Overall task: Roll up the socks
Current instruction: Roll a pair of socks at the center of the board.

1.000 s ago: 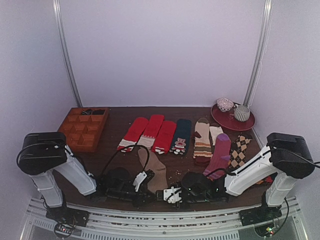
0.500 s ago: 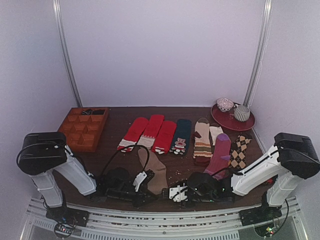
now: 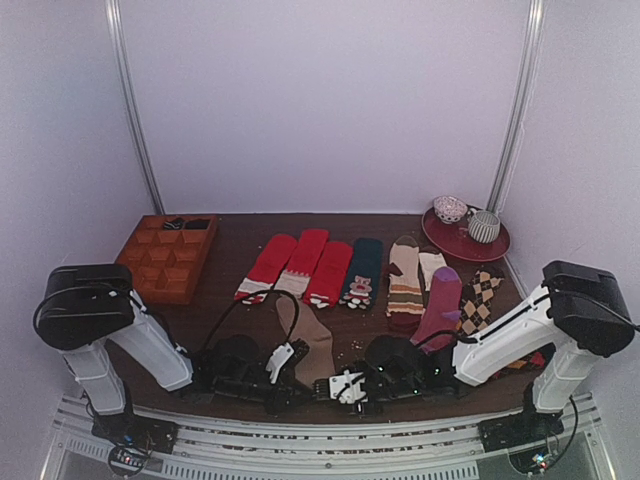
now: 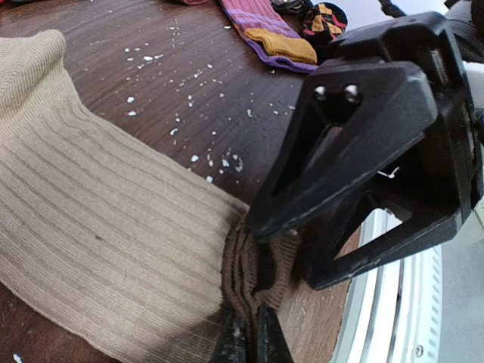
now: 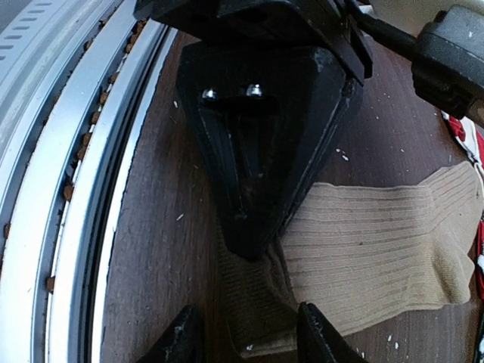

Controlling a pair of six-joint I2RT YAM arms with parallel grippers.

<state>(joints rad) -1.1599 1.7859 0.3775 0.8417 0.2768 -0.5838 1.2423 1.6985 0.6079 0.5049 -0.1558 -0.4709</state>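
Note:
The tan socks [image 3: 314, 343] lie flat on the dark table near its front edge, ribbed and stacked, also filling the left wrist view [image 4: 98, 227]. My left gripper [image 4: 249, 336] is shut on their darker folded cuff [image 4: 257, 265], pinching its layers into a ridge. My right gripper [image 5: 242, 336] faces it from the other side and stands open. Its fingers [image 5: 181, 336] straddle the same cuff end [image 5: 261, 302] without pressing on it. In the top view both grippers meet at the socks' near end, left gripper [image 3: 292, 368] and right gripper [image 3: 338, 385].
Behind the tan socks lie red socks [image 3: 290, 262], a dark sock [image 3: 362, 270], striped beige socks [image 3: 405, 278], a purple sock [image 3: 438, 305] and an argyle one [image 3: 481, 298]. A wooden divided tray [image 3: 168, 255] stands back left, a red plate [image 3: 462, 243] with cups back right. A metal rail [image 5: 83, 189] borders the near edge.
My right gripper drew back to the right, then came left again up to the cuff. The left gripper has kept its hold and not moved.

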